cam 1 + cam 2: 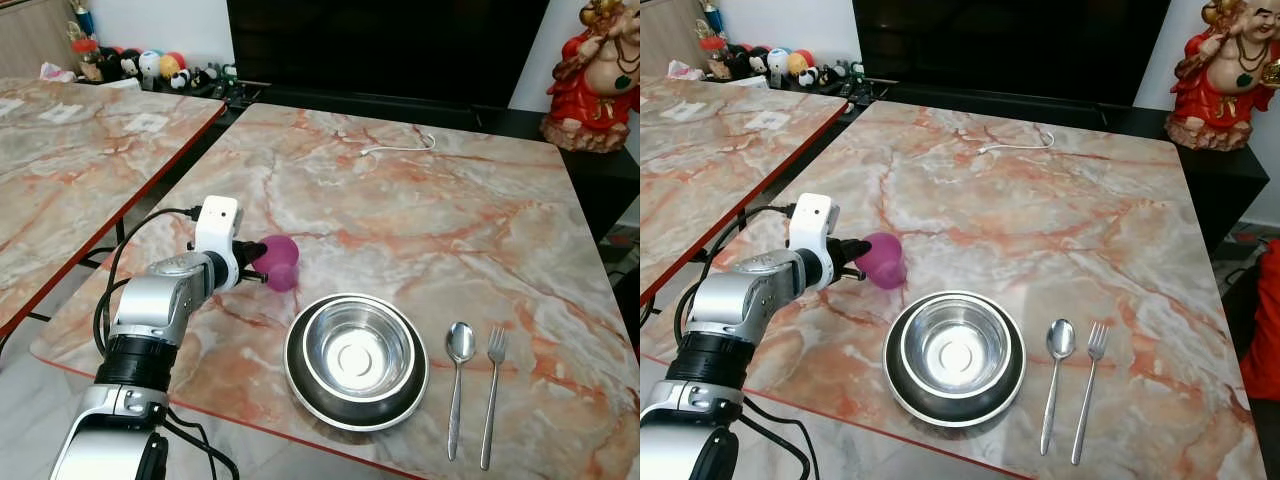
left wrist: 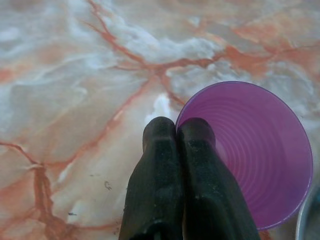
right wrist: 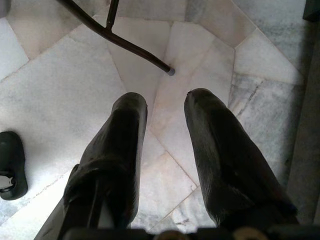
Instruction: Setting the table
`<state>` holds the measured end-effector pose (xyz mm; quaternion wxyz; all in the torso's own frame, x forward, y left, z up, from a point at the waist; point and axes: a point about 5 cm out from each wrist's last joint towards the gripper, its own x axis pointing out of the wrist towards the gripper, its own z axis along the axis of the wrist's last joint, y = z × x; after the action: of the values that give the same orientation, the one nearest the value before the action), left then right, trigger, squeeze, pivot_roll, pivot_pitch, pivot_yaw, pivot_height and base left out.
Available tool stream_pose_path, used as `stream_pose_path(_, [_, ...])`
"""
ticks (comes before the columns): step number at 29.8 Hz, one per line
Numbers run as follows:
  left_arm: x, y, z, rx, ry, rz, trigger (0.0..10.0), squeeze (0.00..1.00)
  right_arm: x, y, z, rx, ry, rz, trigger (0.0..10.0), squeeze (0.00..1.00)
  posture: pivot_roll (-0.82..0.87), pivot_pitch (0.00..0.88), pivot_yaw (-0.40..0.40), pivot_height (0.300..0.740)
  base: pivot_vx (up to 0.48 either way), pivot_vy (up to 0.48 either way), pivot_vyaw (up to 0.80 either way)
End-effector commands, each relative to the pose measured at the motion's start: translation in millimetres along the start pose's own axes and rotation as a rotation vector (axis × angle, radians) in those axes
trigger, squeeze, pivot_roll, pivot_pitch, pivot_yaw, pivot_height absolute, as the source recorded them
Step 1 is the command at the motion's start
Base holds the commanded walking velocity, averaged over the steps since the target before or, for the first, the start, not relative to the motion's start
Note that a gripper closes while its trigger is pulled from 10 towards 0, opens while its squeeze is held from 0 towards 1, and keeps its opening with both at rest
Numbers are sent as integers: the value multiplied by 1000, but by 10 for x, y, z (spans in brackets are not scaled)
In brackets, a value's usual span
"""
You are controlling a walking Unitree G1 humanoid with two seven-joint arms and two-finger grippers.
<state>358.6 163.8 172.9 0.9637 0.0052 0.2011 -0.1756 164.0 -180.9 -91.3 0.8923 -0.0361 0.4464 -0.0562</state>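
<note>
A purple plastic cup [image 1: 281, 263] is held above the marble table [image 1: 440, 220], just left of and behind a steel bowl [image 1: 358, 351] that sits in a dark plate [image 1: 300, 388]. My left gripper [image 1: 254, 270] reaches in from the left and is shut on the cup's near rim. In the left wrist view the two black fingers [image 2: 165, 170] press together at the edge of the cup [image 2: 255, 160]. A spoon [image 1: 459, 346] and a fork [image 1: 495, 352] lie side by side right of the plate. My right gripper [image 3: 165, 105] hangs open over the tiled floor.
A white cable [image 1: 400, 148] lies near the table's far edge. A red statue [image 1: 598, 75] stands on a dark stand at the back right. A second marble table [image 1: 70, 150] stands to the left across a narrow gap. A black shoe [image 3: 10, 165] lies on the floor.
</note>
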Motion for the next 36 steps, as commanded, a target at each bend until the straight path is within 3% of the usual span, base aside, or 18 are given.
stream_pose_path(1, [-38, -17, 120, 20, -15, -25, 10000, 0, -4, 0, -18, -2, 7, 1, 10000, 0, 82, 0, -19, 740, 0, 0, 0])
stream_pose_path(11, [-106, -69, 155, 44, 7, -68, 10000, 0, -3, 7, -15, -4, 7, 4, 10000, 0, 86, 0, -14, 740, 0, 0, 0])
stream_pose_path(26, [-108, -99, 28, 51, 65, -70, 10000, 0, -6, 12, -26, -1, 10, 1, 10000, 0, 83, 0, -10, 740, 0, 0, 0])
stream_pose_path(28, [-109, -99, 26, 51, 66, -70, 10000, 39, -6, 12, -27, -1, 9, 1, 10000, 0, 83, 0, -10, 740, 0, 0, 0])
stream_pose_path(29, [-108, -98, 26, 52, 66, -69, 10000, 200, -7, 12, -27, -1, 9, 1, 10000, 0, 83, 0, -10, 740, 0, 0, 0])
stream_pose_path(34, [-112, -90, 29, 50, 65, -60, 10000, 212, -6, 15, -24, -1, 7, 1, 10000, 0, 83, 0, -9, 740, 0, 0, 0])
stream_pose_path(35, [-115, -90, 27, 49, 66, -57, 10000, 361, -6, 15, -25, -2, 9, 1, 10000, 0, 83, 0, -9, 740, 0, 0, 0])
stream_pose_path(36, [-119, -93, 27, 49, 65, -57, 10000, 357, -7, 13, -27, -2, 9, 1, 10000, 0, 85, 0, -10, 740, 0, 0, 0])
